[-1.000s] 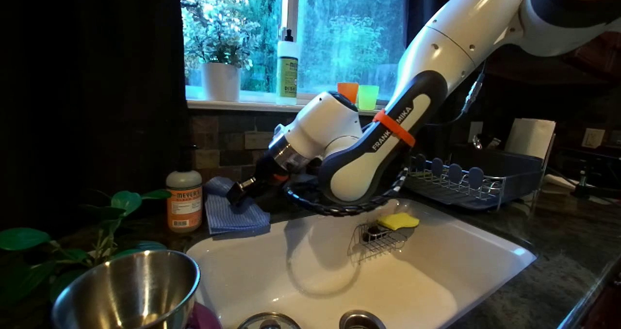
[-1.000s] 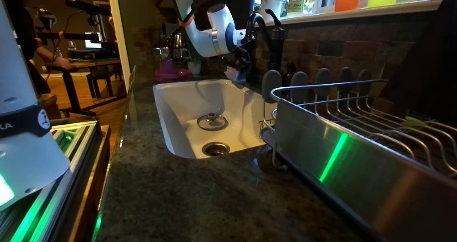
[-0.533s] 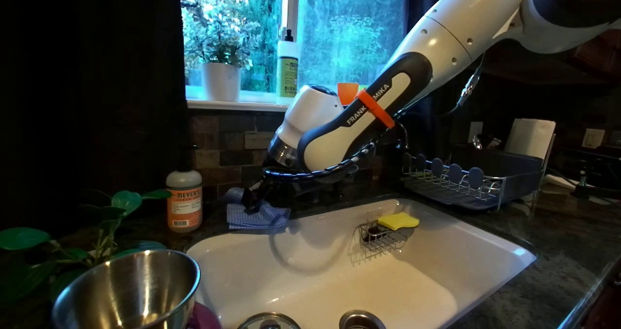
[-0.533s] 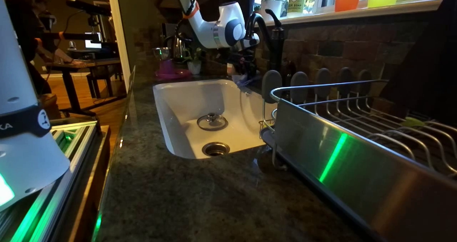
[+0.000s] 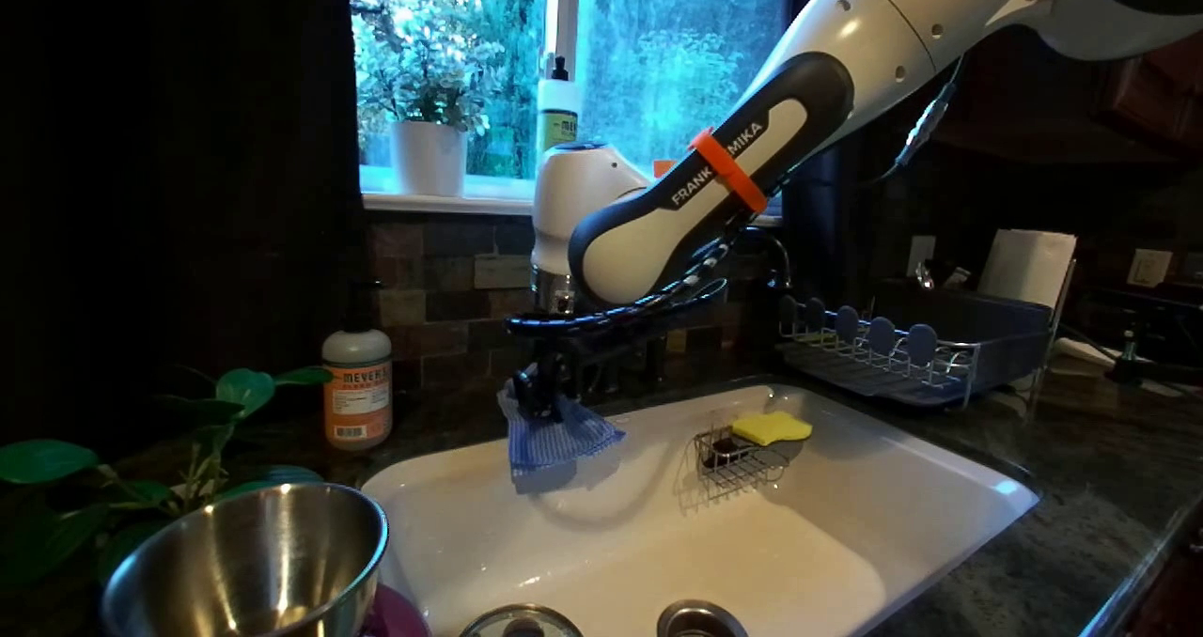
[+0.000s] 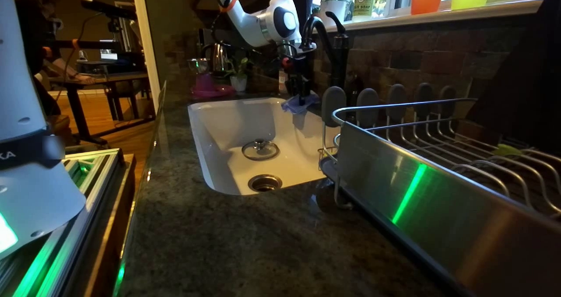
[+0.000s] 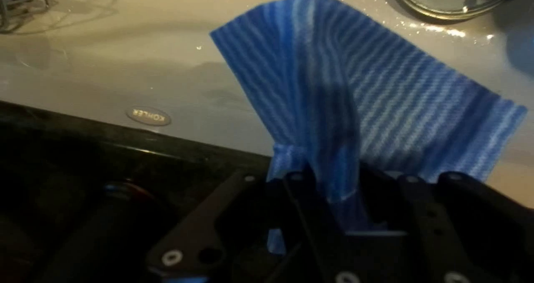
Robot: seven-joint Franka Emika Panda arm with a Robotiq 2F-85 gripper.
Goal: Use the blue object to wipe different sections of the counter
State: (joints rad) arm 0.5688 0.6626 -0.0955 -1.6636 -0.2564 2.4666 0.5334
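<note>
Wiping of a dark stone counter (image 6: pixel 210 240) is judged to be under way but unfinished: which sections are done cannot be told, and the broad foreground stretch is probably left. A Franka Panda arm (image 5: pixel 789 120) is pictured bent low at the back of a white Kohler sink (image 5: pixel 752 543). Just beside the sink, a dish rack (image 6: pixel 385 174) is set, a pale board (image 5: pixel 1024 266) propped in or just behind it, which cannot be told. Near the opposite end, 1 steel mixing bowl (image 5: pixel 244 543) is placed, its interior only partly shown. Over the sink's back rim, a blue striped cloth (image 7: pixel 388 95) is held bunched between the fingers of the gripper (image 7: pixel 333 180); contact with the surface below cannot be confirmed. Inside the sink, 1 glass pot lid (image 6: pixel 260 150) and 1 wire caddy (image 5: pixel 738 473) are seen, with a yellow sponge (image 5: pixel 771 427) laid at the caddy's back edge.
</note>
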